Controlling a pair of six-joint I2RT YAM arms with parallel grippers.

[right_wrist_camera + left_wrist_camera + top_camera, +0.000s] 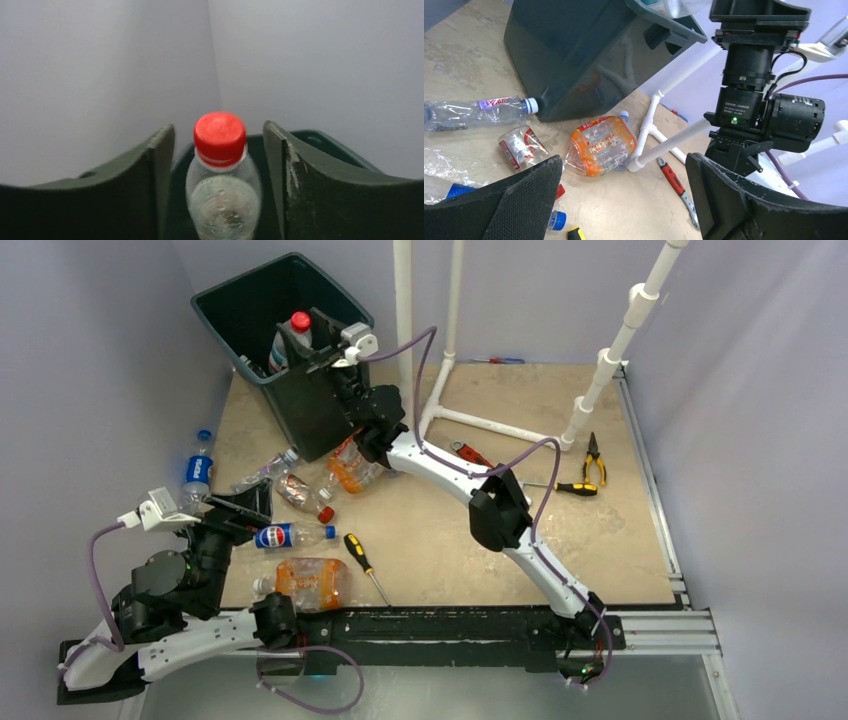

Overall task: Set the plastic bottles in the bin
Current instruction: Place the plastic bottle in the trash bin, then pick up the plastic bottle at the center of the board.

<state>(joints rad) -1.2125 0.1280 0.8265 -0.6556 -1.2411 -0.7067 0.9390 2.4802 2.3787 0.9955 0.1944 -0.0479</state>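
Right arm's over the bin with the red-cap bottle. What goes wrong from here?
1. The red-capped bottle stands upright between the parted fingers of the right gripper; it may snag a finger or tip onto the rim of the bin.
2. That gripper sits at the near rim; pulling back might shove the bin.

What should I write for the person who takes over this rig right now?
Left end effector: open, empty, above the table.
Right end effector: open over the bin, red-capped bottle between its fingers, gaps on both sides.
Done: that bottle is inside the bin.
To do: about six bottles lie on the table, among them the Pepsi bottle and an orange-label bottle.
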